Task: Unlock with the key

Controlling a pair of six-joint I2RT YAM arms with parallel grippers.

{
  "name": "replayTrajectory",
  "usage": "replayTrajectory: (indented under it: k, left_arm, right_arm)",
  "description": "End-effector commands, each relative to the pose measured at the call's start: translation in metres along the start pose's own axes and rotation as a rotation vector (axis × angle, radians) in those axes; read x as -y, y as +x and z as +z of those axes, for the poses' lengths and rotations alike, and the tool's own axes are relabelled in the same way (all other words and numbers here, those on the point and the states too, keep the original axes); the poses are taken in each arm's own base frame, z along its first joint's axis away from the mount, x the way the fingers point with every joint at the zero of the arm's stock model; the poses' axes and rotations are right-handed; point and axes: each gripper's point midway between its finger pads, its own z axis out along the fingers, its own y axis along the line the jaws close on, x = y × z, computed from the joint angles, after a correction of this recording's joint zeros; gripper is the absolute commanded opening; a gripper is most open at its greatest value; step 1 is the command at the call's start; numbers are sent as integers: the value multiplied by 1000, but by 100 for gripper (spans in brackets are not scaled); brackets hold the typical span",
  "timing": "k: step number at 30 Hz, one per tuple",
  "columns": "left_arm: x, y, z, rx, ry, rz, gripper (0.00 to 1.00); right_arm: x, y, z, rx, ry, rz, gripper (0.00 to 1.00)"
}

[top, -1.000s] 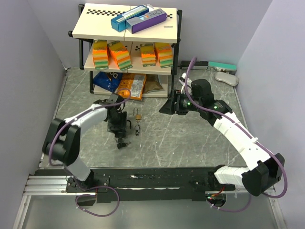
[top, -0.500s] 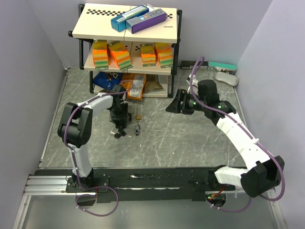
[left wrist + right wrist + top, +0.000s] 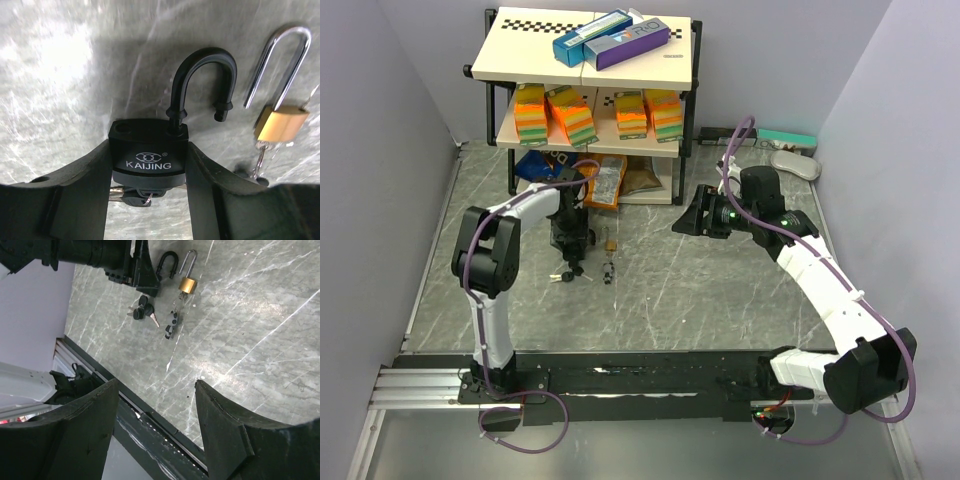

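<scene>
Nearest the near edge of the table point(image 3: 720, 300), left of its middle, lie the black-headed keys point(image 3: 142, 309). They touch the bottom end of the black lock point(image 3: 148, 160). A key head shows right under the body in the left wrist view, but whether a blade sits in the keyhole cannot be told.

The black lock lies flat on the table between the fingers of the left gripper point(image 3: 148, 150), whose jaws are clamped on the two sides of its body. Its shackle point(image 3: 205, 65) is raised, one leg in the body and the other hanging free, well clear of its hole.

Just to the right lies the brass lock point(image 3: 280, 122), apart from the black one. Its steel shackle is also sprung, with one leg free. A small bunch point(image 3: 171, 322) trails from its bottom end toward the near edge.

Farther back and right of the table's middle, the right gripper point(image 3: 155, 405) hangs above the table, well apart from both locks. Its jaws are spread wide and hold nothing.

Against the far edge, toward the far-left corner, stands the shelf point(image 3: 490, 70). Bags point(image 3: 595, 182) lie on its bottom tier, stacked sponges point(image 3: 570, 115) fill the middle tier and two boxes point(image 3: 610, 38) rest on top.
</scene>
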Motion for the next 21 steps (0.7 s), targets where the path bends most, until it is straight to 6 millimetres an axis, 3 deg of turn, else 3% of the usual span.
replayTrajectory:
  k: [1, 4, 7, 10, 14, 17, 21]
  left_arm:
    - [-4, -21, 19, 33, -15, 13, 1]
    - [-2, -26, 20, 37, -15, 15, 1]
    - [-4, -27, 18, 47, -24, 8, 10]
    - [-4, -32, 11, 76, -31, 3, 39]
    - [-2, -40, -5, 116, -20, -4, 63]
    - [2, -45, -16, 144, -3, -9, 75]
    - [3, -52, -29, 178, 7, -8, 82]
  right_arm:
    - [-5, -8, -4, 29, -25, -18, 70]
    - [-5, -8, -4, 27, -22, -20, 70]
    - [-3, -7, -5, 29, -13, -20, 70]
    - [-3, -8, -6, 33, -14, -23, 70]
    - [-3, -8, -5, 32, -20, -20, 70]
    - [-3, -7, -5, 33, -22, -17, 70]
    - [-2, -6, -6, 38, -15, -20, 70]
